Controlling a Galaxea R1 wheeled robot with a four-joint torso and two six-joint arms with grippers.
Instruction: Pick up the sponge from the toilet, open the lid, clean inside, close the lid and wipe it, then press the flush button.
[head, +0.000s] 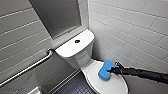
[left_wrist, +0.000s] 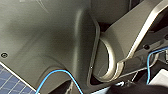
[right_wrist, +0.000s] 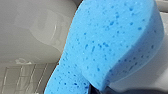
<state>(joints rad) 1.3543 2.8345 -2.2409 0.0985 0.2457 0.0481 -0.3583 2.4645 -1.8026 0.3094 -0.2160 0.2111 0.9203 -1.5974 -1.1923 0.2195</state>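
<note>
The right claw (head: 111, 70) pinched the sponge (head: 105, 69) over the closed lid, likely wiping it; raising the lid called for hooking its front rim.

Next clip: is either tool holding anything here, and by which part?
The right tool holds the sponge by its side edge, near the pinched waist, over the closed lid.
</note>
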